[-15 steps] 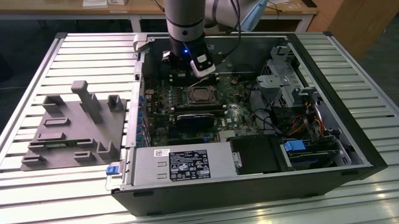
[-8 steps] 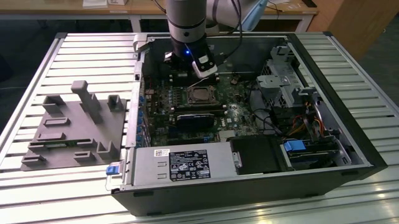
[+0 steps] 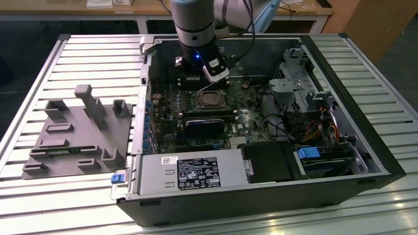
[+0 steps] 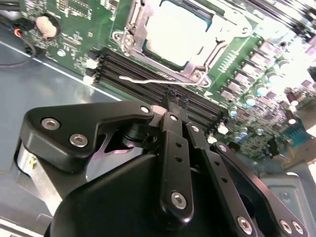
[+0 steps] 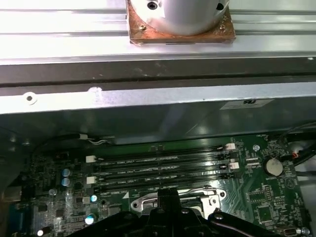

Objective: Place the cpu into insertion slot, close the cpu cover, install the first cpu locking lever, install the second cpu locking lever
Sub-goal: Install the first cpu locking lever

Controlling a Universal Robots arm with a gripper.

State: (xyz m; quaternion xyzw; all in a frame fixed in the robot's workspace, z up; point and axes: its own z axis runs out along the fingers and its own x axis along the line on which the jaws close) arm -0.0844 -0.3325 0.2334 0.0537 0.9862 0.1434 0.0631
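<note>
Seemingly works a locking lever (image 4: 158, 79): pincer (image 4: 175, 102) pinched closed, empty, at 12 o'clock of insertion slot (image 3: 198, 98) in exterior view; cpu (image 4: 175, 29) under lowered cpu cover (image 4: 132, 34). Needs downward hooking.

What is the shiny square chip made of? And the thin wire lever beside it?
The cpu seems topped with smooth silvery metal; it glares under the light. The locking lever looks like thin bare metal wire, probably steel, glinting along its bends.

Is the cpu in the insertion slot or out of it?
In. In the second wrist view the cpu lies flat inside the insertion slot, with the cpu cover framing it.
</note>
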